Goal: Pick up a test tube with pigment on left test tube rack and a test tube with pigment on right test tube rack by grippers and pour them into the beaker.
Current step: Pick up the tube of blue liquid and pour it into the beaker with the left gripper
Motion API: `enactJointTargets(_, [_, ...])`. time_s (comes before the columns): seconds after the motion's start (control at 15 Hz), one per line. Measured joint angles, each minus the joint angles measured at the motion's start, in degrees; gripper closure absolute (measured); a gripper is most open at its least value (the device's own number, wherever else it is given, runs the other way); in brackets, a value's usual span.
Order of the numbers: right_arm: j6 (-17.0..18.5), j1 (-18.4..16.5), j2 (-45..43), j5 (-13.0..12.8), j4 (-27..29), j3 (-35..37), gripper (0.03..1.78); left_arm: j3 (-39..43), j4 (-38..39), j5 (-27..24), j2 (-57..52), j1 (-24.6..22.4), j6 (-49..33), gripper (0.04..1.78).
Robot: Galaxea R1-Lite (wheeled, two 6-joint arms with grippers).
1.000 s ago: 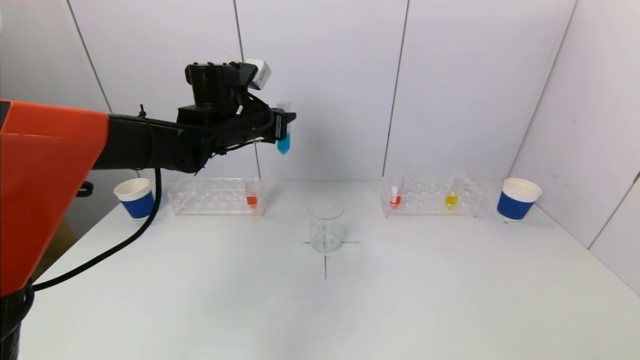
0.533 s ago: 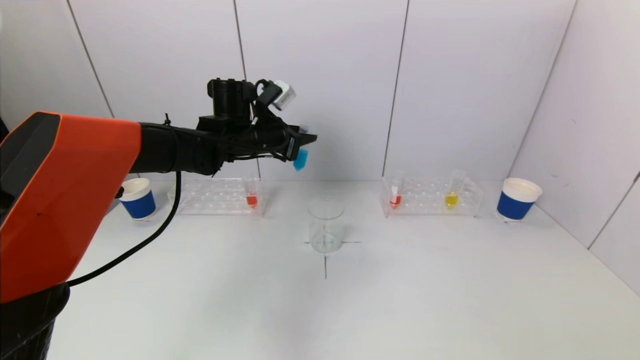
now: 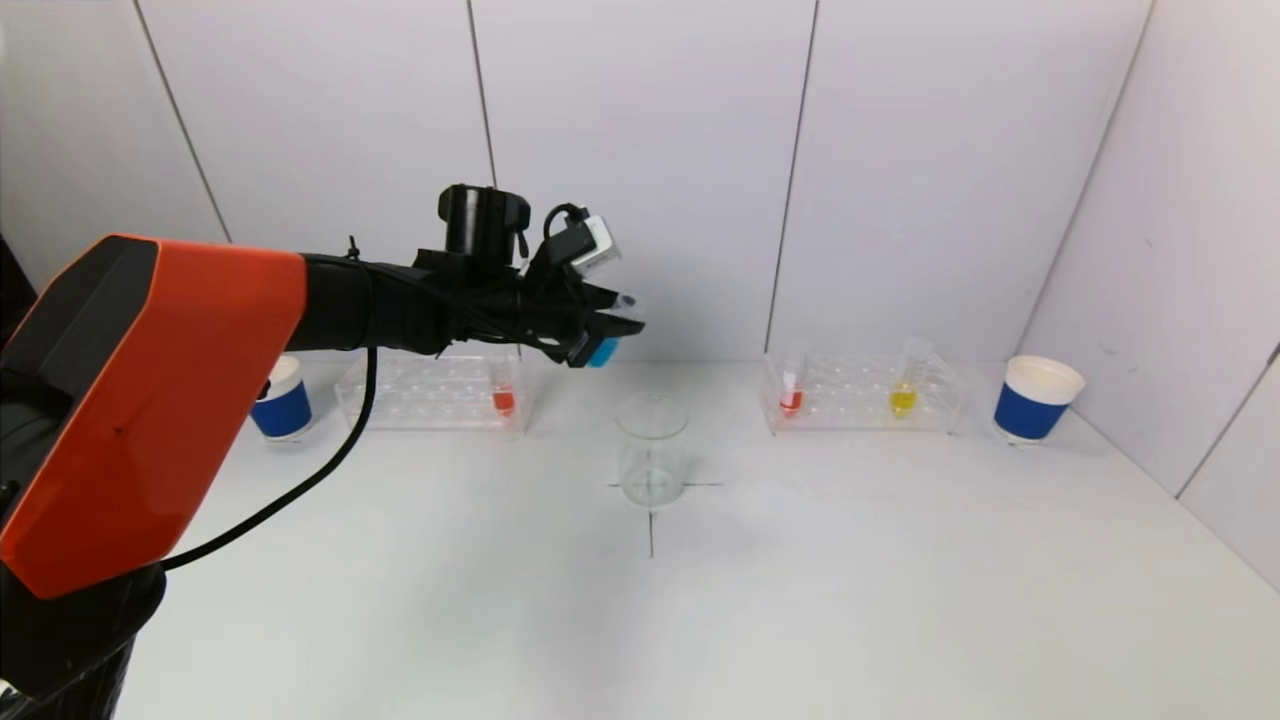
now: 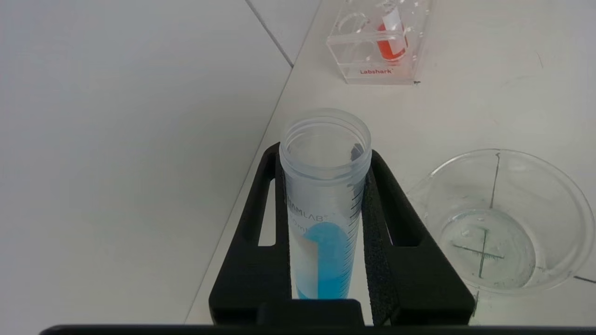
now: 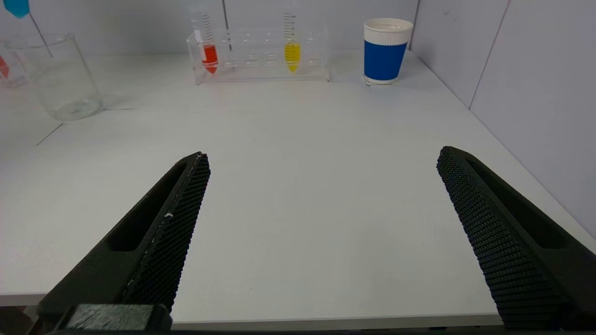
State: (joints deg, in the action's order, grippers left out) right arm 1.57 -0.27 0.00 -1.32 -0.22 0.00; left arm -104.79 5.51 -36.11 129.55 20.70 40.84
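Head view: left gripper [image 3: 608, 328] clamped on tilted blue test tube [image 3: 603, 350], at beaker's [image 3: 652, 447] 11 o'clock; right gripper [image 5: 321, 190] spread, holding nothing.

Clear glossy beaker [image 3: 652, 450], probably glass; matt white table [image 3: 800, 600]; textured black claw pads [image 5: 489, 232].

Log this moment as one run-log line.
left gripper: shut on blue tube, tilted, above and behind beaker | right gripper: open, parked low over table | beaker: no pigment
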Motion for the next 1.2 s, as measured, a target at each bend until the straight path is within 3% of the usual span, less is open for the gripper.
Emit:
enactJointTargets(0.2, [0.0,0.0,0.0,0.0,0.0,0.0,0.04,-1.9,-5.6,-0.4,0.0,0.3,7.2,1.37])
enactJointTargets(0.47, [0.0,0.0,0.0,0.0,0.0,0.0,0.04,-4.1,-6.1,-2.4,0.6,0.7,10.5,1.37])
enactJointTargets(0.73, [0.0,0.0,0.0,0.0,0.0,0.0,0.04,-4.7,-5.9,-4.0,1.0,0.7,19.2,1.37])
enactJointTargets(1.2, [0.0,0.0,0.0,0.0,0.0,0.0,0.04,0.7,4.3,-6.8,0.0,1.0,28.2,1.37])
